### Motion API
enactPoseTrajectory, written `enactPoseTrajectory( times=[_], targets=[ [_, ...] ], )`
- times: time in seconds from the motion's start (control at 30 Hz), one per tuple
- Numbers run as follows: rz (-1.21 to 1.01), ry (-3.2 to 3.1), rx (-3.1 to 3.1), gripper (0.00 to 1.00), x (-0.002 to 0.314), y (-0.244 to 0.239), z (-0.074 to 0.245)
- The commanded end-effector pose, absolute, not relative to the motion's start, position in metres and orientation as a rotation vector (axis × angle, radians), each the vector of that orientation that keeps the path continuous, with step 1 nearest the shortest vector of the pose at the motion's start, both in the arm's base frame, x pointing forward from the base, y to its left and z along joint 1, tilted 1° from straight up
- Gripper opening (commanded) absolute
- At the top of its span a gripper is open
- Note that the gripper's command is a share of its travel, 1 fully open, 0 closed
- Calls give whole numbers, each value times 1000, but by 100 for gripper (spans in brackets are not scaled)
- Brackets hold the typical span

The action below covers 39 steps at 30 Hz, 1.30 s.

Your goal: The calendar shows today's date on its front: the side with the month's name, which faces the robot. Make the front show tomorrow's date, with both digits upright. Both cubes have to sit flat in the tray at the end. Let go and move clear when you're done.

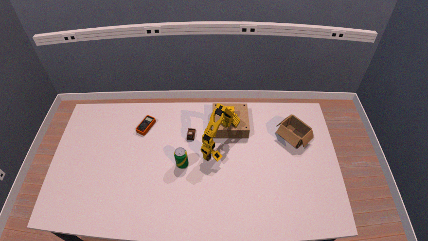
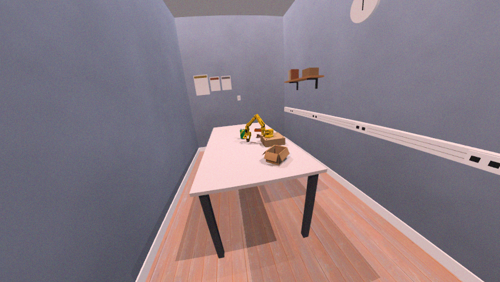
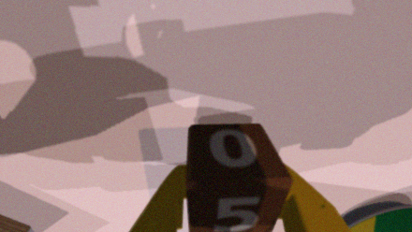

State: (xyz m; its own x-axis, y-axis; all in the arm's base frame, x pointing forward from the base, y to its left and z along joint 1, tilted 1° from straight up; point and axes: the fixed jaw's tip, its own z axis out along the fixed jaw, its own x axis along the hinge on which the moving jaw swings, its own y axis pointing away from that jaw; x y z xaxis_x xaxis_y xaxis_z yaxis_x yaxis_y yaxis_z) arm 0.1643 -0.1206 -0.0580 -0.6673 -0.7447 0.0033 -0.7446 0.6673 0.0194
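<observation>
Yellow arm of mine [image 1: 213, 125] reaches out over the white bench [image 1: 119, 185] from above; my end effector [image 1: 209, 156] hangs beside a green can [image 1: 181, 158], with the calendar tray [image 1: 190, 134] well behind it. From the side, I look tiny by a cardboard box [image 2: 276, 154]. Up close, I am grasping a dark cube [image 3: 231, 178] showing 0 and 5, above the bench.

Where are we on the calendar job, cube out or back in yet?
Done: one cube is out of the calendar. In hand: the gripper holds it over the table, faces 0 and 5 showing. Left: turn it to the right digit and seat it flat in the tray.
</observation>
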Motion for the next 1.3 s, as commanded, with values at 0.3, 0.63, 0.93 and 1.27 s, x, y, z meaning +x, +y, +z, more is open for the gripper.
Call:
enactPoseTrajectory(
  times=[0.3,0.63,0.93,1.27],
  targets=[
    [-39,-2856,1275,0,161,-120,-62],
    [-39,-2856,1275,15,161,-120,-62],
    [-39,-2856,1275,17,161,-120,-62],
    [-39,-2856,1275,24,161,-120,-62]
  ],
)
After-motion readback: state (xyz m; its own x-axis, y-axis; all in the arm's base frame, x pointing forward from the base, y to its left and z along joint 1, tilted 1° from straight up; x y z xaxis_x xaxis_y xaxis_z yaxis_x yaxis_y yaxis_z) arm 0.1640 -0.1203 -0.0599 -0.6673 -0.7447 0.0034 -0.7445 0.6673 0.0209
